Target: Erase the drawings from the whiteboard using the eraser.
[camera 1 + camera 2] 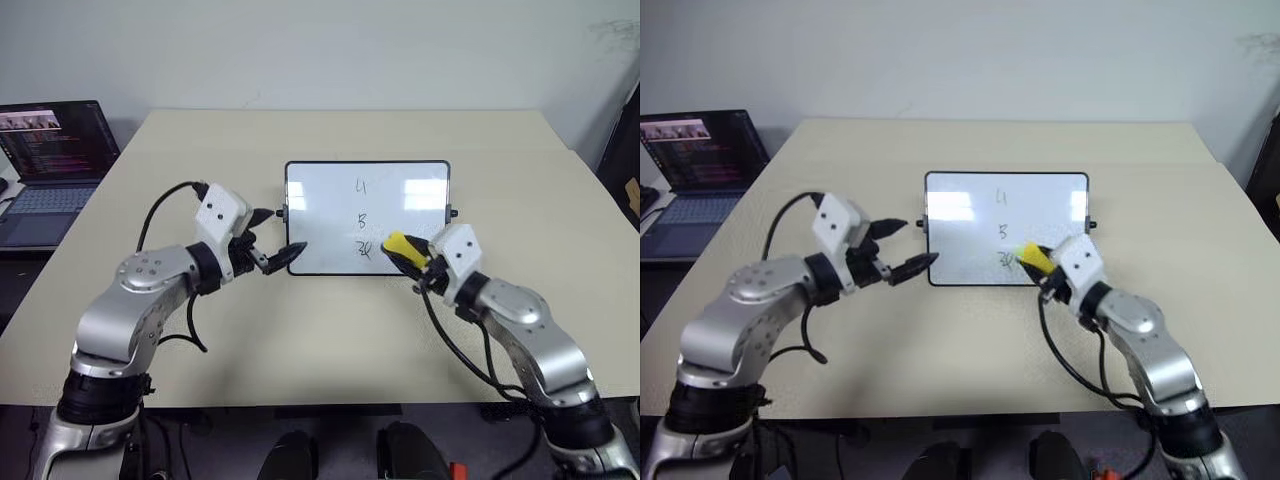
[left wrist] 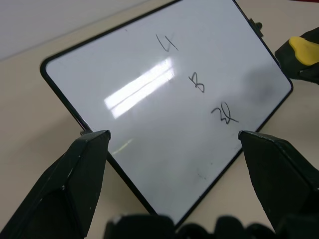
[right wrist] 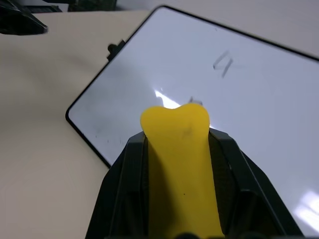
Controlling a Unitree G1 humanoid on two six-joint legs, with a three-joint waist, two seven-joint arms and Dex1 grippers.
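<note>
R: I held right gripper pinching eraser at whiteboard lower-right | L: left gripper spread at left edge | drawings intact | Risk: unbraced board could slide.

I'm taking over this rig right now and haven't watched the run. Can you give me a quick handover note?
Right gripper: shut on the yellow eraser, held by the whiteboard's lower right corner, next to the lowest drawing.
Left gripper: open, holding nothing, fingers at the board's left edge.
Whiteboard stands upright mid-table.
Done: eraser picked up and brought to the board.
Left: all three drawings remain; wipe them off.
</note>
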